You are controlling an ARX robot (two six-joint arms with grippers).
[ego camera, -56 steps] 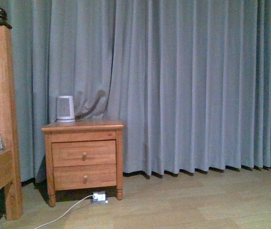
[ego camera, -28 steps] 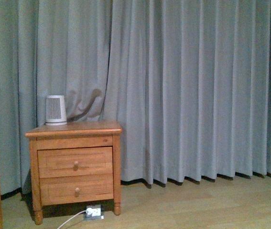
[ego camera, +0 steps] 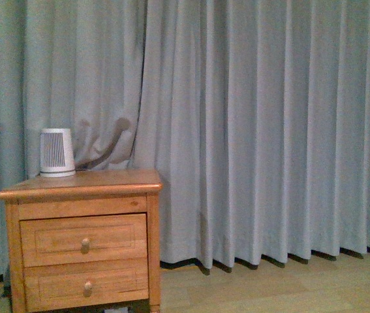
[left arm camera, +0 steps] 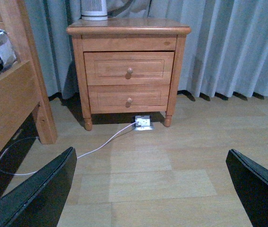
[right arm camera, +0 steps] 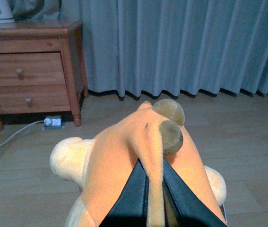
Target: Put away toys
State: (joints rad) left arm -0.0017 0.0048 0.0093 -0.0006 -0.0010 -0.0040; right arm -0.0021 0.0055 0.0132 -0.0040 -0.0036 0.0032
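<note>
**A:** Where is the toy, and which way does it lie?

**B:** The plush toy (right arm camera: 138,156) is between the right fingers (right arm camera: 131,194), up off the floor (right arm camera: 247,142). Its long axis runs straight out ahead of the fingers, toward the curtain (right arm camera: 181,42). Two rounded brown nubs (right arm camera: 170,124) sit at the far end, just past the fingertips. A pale, rounded lump bulges out to either side of the fingers.

**A:** How is it held?

**B:** The right fingers are narrow, pinched on a raised fold of orange fabric along the top of the toy. The orange body spreads out beneath and beside them.

**A:** And that arm's pose?

**B:** Its fingers reach forward and tilt a little downward. The nightstand (right arm camera: 30,71) stands well beyond them and off to one side.

**A:** The other arm?

**B:** The left fingers (left arm camera: 39,194) are spread wide with nothing between them. They hang low over bare floor and point at the nightstand. A white cable (left arm camera: 100,144) runs across the boards ahead of them to a socket box (left arm camera: 143,122) under the nightstand. A wooden bed frame (left arm camera: 11,109) stands beyond one fingertip.

**A:** Anything on the nightstand's surface?

**B:** A small white ribbed device (ego camera: 57,152), upright near the back edge against the curtain. In the front view neither arm shows.
</note>
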